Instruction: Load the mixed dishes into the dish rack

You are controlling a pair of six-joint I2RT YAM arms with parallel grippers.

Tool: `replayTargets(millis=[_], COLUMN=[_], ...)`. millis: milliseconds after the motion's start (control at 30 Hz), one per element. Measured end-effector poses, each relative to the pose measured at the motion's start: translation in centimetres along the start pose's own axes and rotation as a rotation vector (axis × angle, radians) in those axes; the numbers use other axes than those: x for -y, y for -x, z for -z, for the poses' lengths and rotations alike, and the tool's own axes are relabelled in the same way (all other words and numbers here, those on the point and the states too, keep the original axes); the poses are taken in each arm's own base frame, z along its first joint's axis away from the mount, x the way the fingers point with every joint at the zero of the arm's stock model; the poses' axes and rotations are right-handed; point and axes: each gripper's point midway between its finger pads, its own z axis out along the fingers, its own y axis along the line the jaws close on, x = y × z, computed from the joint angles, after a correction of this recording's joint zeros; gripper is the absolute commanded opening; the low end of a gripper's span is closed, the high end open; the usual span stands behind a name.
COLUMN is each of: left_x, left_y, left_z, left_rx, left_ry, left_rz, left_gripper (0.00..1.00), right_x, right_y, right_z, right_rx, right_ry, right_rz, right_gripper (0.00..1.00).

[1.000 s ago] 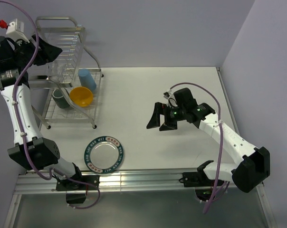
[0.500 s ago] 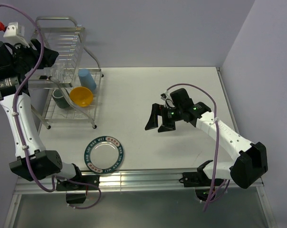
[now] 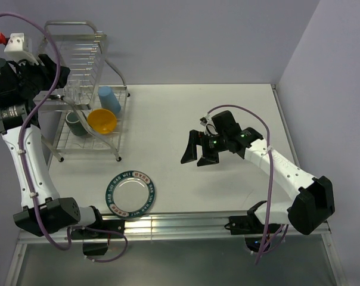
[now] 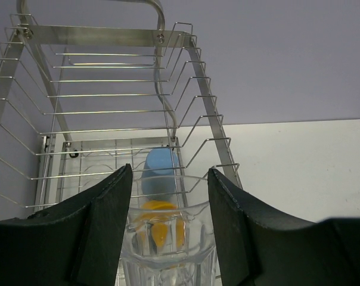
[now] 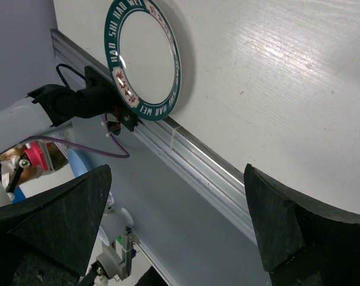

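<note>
Glass (image 4: pixel 168 253) in L tool (image 4: pixel 170 174) at rack (image 4: pixel 102 34) w/ mug (image 3: pixel 75 123), bowl (image 3: pixel 102 121), cup (image 3: pixel 109 99); plate (image 3: pixel 130 193) in front

Looks down from high behind the near edge, taking in the table (image 3: pixel 227 107) with the dish rack (image 3: pixel 78 65) at far left. Sits on the left wrist, close, facing level through the rack's wires past a clear glass (image 4: pixel 168 238). Sits on the right wrist, tilted down toward the green-rimmed plate (image 5: pixel 145 56) at the table's near edge. Shares rack and glass, then plate, with the overhead view
</note>
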Motion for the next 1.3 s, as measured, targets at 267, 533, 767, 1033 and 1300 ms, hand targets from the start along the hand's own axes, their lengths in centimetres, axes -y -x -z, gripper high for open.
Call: replayTargets(millis=[267, 533, 767, 1033, 1300], left_x=[1.2, 3.2, 3.5, -0.8, -3.0], left_y=[0.5, -2.1, -1.9, 1.1, 1.9], left_z=[1.7, 3.3, 3.9, 5.0, 3.3], left_rx=[0.04, -0.019, -0.008, 0.107, 0.071], left_ry=[0.013, 0.006, 0.049, 0.379, 0.492], left_rz=[0.015, 0.083, 0.133, 0.388, 0.431], left_gripper=[0.59, 0.58, 0.6, 0.6, 0.86], right_x=[-0.3, 0.2, 0.2, -0.4, -0.9], right_y=[0.2, -0.6, -0.5, -0.4, 0.2], right_z=[-0.2, -0.9, -0.9, -0.4, -0.1], right_rx=[0.005, -0.019, -0.018, -0.001, 0.024], right_ry=[0.016, 0.023, 0.025, 0.036, 0.04], right_rz=[0.007, -0.012, -0.015, -0.029, -0.043], right_gripper=[1.0, 1.0, 1.0, 1.0, 1.0])
